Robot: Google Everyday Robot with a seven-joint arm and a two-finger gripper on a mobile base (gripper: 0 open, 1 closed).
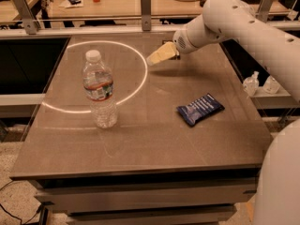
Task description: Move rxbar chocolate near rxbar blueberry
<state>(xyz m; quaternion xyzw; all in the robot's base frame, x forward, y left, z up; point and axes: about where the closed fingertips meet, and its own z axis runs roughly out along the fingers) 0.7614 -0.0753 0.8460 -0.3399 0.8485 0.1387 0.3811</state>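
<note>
Gripper (161,54) hanging over the far part of the table (140,144), well apart from the blue bar.
The pale-yellow, wedge-shaped gripper is hovering at the tip of a smooth white arm (225,22) above the matte brown tabletop; whether it is clenched or released, I cannot tell. The rxbar blueberry (200,108), a flat, slightly puffy dark-blue wrapper, is lying nearer the camera than the gripper, toward the view's right. A clear plastic water bottle (99,90) is standing upright on the gripper's other side.
</note>
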